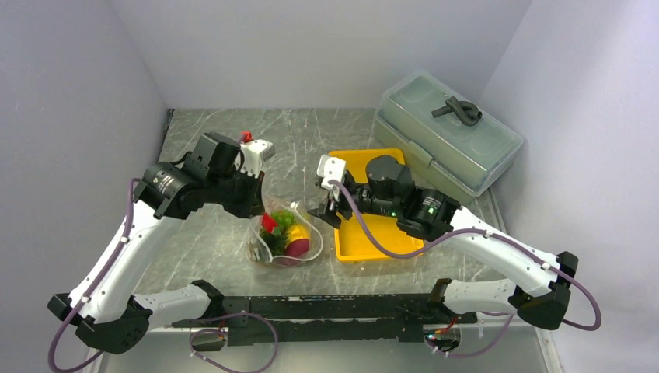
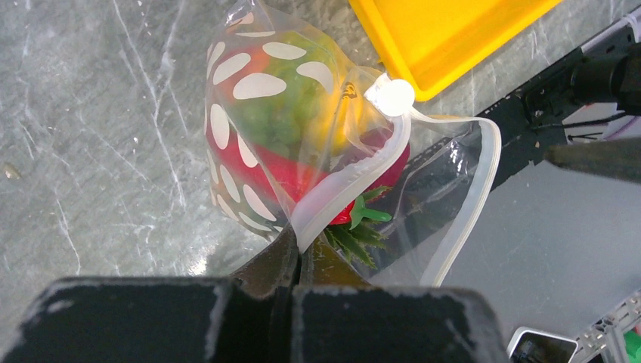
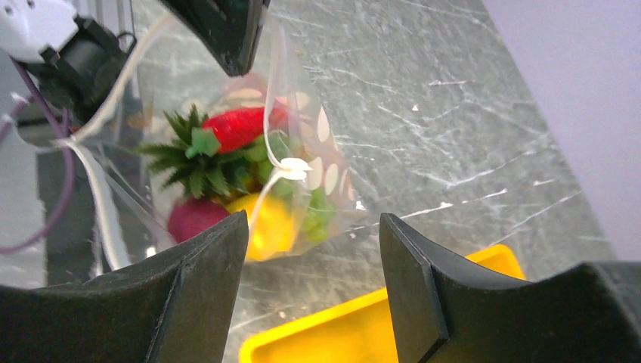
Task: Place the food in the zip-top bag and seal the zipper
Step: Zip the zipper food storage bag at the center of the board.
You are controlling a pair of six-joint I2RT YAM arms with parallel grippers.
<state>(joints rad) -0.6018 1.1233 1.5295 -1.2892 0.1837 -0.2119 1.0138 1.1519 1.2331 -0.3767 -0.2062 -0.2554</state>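
Observation:
The zip-top bag [image 1: 284, 239] stands on the marble table, clear with white dots [image 2: 249, 87]. Inside it lies the food: a red chili [image 3: 242, 127], green grapes [image 2: 280, 117], a yellow lemon [image 3: 276, 223], a dark red round fruit [image 3: 193, 219] and a pineapple's green crown [image 3: 189, 162]. My left gripper [image 2: 298, 243] is shut on the whitish zipper [image 2: 355, 170] at the bag's top edge. The far lip of the mouth [image 2: 484, 174] bows away, so the mouth gapes. My right gripper [image 3: 314, 223] is open and holds nothing, just right of the bag [image 3: 317, 144], by the middle of the tray's left edge.
The yellow tray [image 1: 365, 242] lies right of the bag, with the right arm across it. A large grey-green lidded box [image 1: 447, 140] stands at the back right. Walls close in the table on three sides.

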